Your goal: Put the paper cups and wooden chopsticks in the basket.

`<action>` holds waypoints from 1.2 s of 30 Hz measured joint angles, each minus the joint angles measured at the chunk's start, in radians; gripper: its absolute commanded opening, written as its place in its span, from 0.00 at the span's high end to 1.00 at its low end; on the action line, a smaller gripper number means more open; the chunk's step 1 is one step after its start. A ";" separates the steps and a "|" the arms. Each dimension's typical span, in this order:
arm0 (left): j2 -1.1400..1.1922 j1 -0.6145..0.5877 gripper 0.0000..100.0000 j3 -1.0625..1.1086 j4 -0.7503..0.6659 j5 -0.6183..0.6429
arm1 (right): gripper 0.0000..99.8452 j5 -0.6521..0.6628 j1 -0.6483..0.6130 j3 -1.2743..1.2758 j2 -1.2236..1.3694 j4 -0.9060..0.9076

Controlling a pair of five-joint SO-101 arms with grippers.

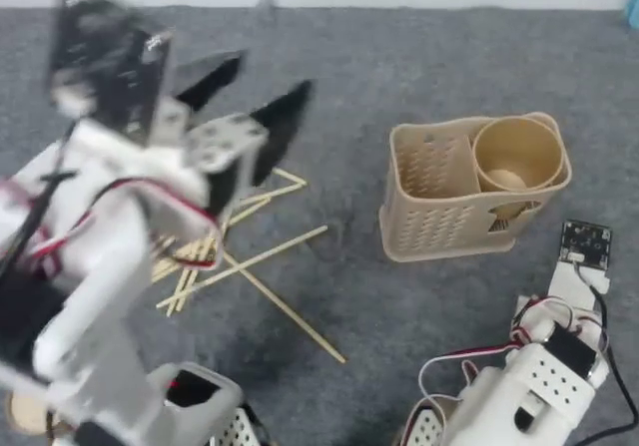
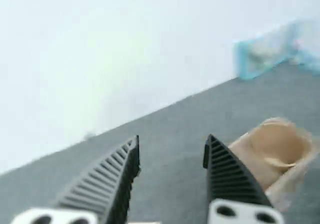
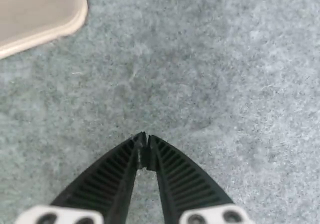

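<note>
Basket [image 1: 439, 207], paper cup [image 1: 517, 154] and wooden chopsticks [image 1: 250, 261] all sit over a grey felt-like table cover [image 1: 399, 57], which spreads across the whole high view. The left arm [image 1: 110, 256] comes next in bulk, rising from about 7 o'clock in the high view towards 10 o'clock, its white links trailing red and black wires. The left gripper [image 1: 272, 75] is held up off the cover, above the chopsticks, with its two black fingers spread apart and nothing between them; the left wrist view shows the same gap between the ribbed fingers [image 2: 122, 174], with the basket and cup blurred beyond. The right arm [image 1: 539, 386] sits low at 5 o'clock, just at 6 o'clock of the basket. The right gripper [image 3: 145, 138] points down at bare cover with its fingers pressed together and pinching nothing, one corner of the basket near it. The basket stands upright at about 3 o'clock of the high view's centre, split into two compartments. The cup stands upright in the 3 o'clock compartment. The chopsticks lie scattered and crossed flat on the cover at 9 o'clock of the basket, well apart from it, partly under the left arm.
</note>
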 measured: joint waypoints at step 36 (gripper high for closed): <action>0.063 -0.922 0.99 1.073 -0.675 0.044 | 0.99 0.000 0.021 0.000 0.000 0.000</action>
